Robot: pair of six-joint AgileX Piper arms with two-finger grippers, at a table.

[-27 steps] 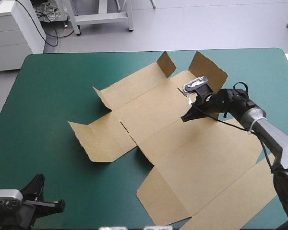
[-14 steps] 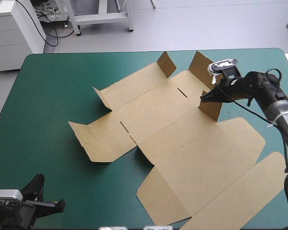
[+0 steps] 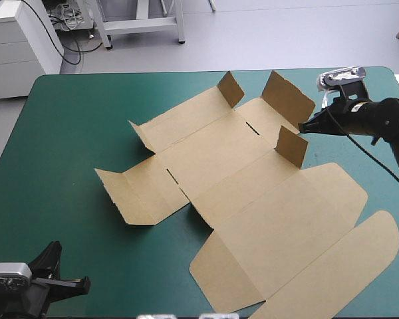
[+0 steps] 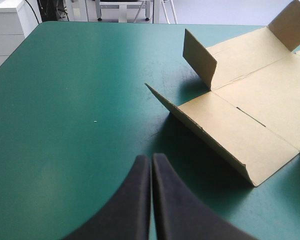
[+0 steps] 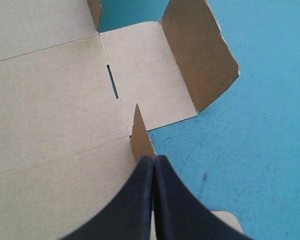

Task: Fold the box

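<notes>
Now your right gripper (image 3: 303,127), fingers together and empty, backs off toward the right edge of the table (image 3: 66,119), leaving the small flap (image 3: 291,146) standing; the brown box (image 3: 239,173) lies mostly flat mid-table, left gripper (image 4: 151,159) closed and idle.

High view: box (image 3: 239,173) lid flap cut off at 5 o'clock. Right wrist view: raised flap (image 5: 141,137) base hidden behind the right jaws.

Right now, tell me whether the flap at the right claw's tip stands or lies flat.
Standing. The flap rises on edge from the box, just ahead of the shut right claw.
</notes>
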